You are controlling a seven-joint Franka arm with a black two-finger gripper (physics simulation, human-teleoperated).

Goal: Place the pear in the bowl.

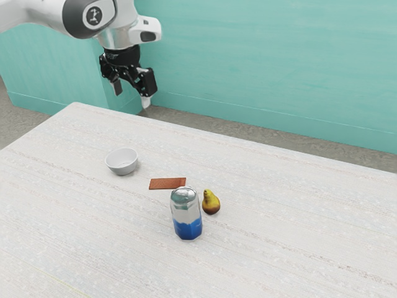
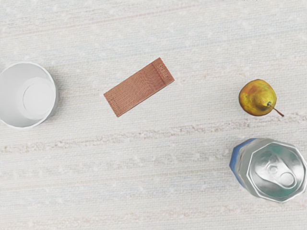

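My gripper (image 1: 131, 96) hangs high near the table's far left corner in the exterior view, its two fingers wide apart with nothing between them. The yellow-brown pear (image 1: 211, 203) stands upright on the table, well away from the gripper and right beside the can. In the wrist view the pear (image 2: 258, 97) has its stem toward the camera. A small white bowl (image 1: 122, 162) rests on the table at the exterior view's left, holding nothing; its inside shows in the wrist view, where the bowl (image 2: 38, 98) is partly cut off.
A silver and blue can (image 1: 187, 214) stands upright close to the pear; the can (image 2: 276, 168) shows its top in the wrist view. Between bowl and pear lies a flat brown bar (image 1: 167, 184) on the pale table (image 1: 279, 236). A teal wall stands behind the table.
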